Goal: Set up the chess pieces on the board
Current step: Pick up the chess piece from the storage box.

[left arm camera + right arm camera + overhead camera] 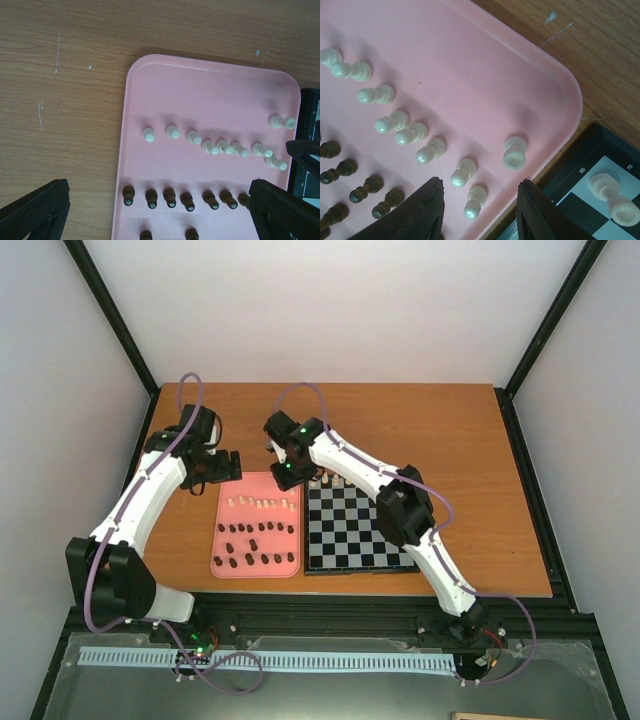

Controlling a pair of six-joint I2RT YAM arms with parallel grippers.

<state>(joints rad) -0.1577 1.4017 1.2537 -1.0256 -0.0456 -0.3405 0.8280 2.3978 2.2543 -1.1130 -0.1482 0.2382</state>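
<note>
Watching the left gripper (159, 187): jaws spread wide above the pink tray (210, 85), holding nothing. My right gripper (480, 197) hovers half-spread above the tray, not pinching any piece. The board (355, 530) lies right of the tray, with other cream pieces (328, 480) along its upper edge.

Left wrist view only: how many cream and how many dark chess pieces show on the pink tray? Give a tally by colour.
Cream chess pieces on the pink tray: 9
Dark chess pieces: 9 in view (7 in one row, the last partly hidden behind a finger; 2 cut by the bottom edge)
Total: 18
</note>
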